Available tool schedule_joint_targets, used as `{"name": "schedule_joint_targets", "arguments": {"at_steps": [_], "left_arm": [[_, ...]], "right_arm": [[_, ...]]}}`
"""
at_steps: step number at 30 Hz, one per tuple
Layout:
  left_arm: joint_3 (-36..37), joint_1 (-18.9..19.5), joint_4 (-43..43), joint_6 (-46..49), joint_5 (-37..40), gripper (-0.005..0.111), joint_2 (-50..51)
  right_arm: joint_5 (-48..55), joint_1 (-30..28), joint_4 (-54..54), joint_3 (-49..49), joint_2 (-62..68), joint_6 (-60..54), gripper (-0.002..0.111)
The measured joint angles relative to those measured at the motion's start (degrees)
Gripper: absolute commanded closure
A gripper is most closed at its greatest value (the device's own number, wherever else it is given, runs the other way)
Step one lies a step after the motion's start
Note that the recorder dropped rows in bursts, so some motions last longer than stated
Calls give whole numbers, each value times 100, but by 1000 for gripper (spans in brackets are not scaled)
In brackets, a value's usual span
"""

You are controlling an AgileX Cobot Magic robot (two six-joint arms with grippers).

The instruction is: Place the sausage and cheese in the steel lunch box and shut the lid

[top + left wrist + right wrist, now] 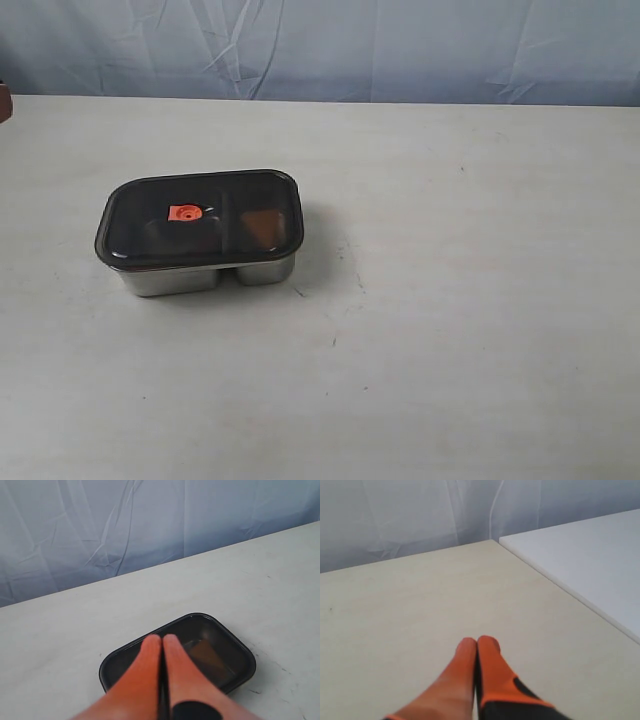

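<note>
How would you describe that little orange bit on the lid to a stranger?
On the pale table, left of centre, sits a shiny steel lunch box under a dark translucent lid. Near the lid's middle is a small orange valve, the only bright patch on it.

A pale, lightly scuffed table (pixel 470 300) stands before a wrinkled blue-grey cloth backdrop (pixel 400 45).

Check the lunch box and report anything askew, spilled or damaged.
Nothing stands out. The lid sits level and square on the steel lunch box, with no gap showing along the rim. An orange shape, likely the cheese, shows through it in one compartment. The table bears only faint scuff marks.
</note>
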Motion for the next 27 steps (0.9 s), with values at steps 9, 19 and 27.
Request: {"name": "schedule_joint_targets", "arguments": {"at_steps": [9,19,27], "left_arm": [[0,0,0,0,0,107,0],[0,0,0,0,0,107,0],[0,0,0,0,0,107,0]], "right_arm": [[-232,0,66,441,0,0,108],[-373,0,285,494,0,-571,108],[-373,0,570,494,0,-662,108]]}}
